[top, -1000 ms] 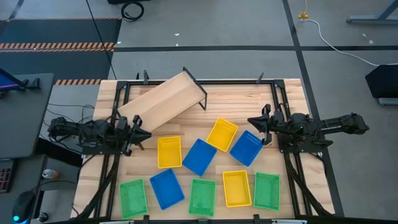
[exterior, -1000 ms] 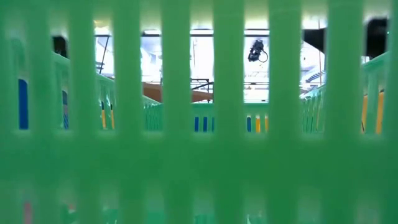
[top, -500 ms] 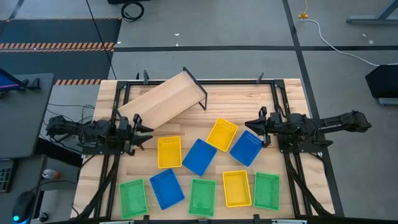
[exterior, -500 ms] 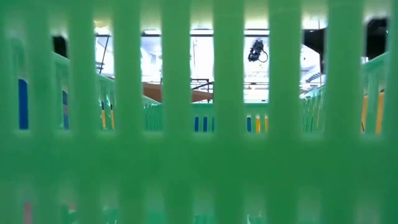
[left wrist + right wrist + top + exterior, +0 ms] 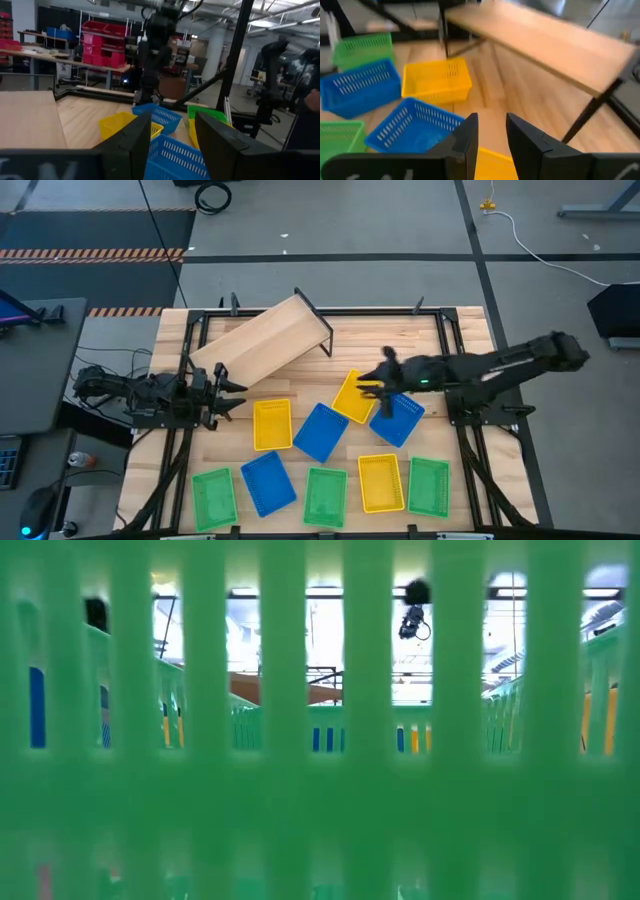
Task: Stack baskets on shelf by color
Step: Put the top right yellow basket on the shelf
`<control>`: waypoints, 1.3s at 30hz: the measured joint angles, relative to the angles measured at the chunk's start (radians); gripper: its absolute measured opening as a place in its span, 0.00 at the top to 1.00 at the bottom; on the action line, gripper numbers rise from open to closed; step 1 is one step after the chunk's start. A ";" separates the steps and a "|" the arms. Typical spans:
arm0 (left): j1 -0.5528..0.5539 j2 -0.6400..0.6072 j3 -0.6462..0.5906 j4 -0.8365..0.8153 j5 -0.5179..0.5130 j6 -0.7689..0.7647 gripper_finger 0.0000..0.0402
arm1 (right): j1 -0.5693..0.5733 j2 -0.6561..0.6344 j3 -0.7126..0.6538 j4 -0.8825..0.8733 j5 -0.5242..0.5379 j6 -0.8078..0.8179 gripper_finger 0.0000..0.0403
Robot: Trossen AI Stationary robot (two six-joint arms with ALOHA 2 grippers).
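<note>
Nine baskets point(image 5: 320, 431) crowd below shelf point(image 5: 261, 340).

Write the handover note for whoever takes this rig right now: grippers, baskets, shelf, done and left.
Right gripper: open, empty, reaching out over the yellow basket near mid-table.
Left gripper: open, empty, waiting at the table's left side.
Shelf: lies askew at the back left, nothing on it.
Baskets: all nine loose on the tabletop, three yellow, three blue, three green, none stacked.
Done: nothing.
Left: every basket still needs stacking on the shelf by color.
</note>
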State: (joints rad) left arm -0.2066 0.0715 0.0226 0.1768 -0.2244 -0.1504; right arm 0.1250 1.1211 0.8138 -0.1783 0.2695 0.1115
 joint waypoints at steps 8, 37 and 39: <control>0.000 0.001 0.056 -0.130 0.000 -0.004 0.60 | -0.006 0.334 0.375 -0.480 -0.033 0.351 0.73; 0.000 0.001 0.116 -0.246 0.003 -0.049 0.60 | 0.094 0.724 0.493 -0.717 -0.007 0.511 0.56; 0.000 0.000 0.118 -0.257 -0.001 -0.071 0.60 | 0.096 0.716 0.493 -0.734 -0.008 0.504 0.50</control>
State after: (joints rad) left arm -0.2062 0.0717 0.1404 -0.0806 -0.2250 -0.2213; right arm 0.2207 1.8367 1.3064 -0.9122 0.2615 0.6159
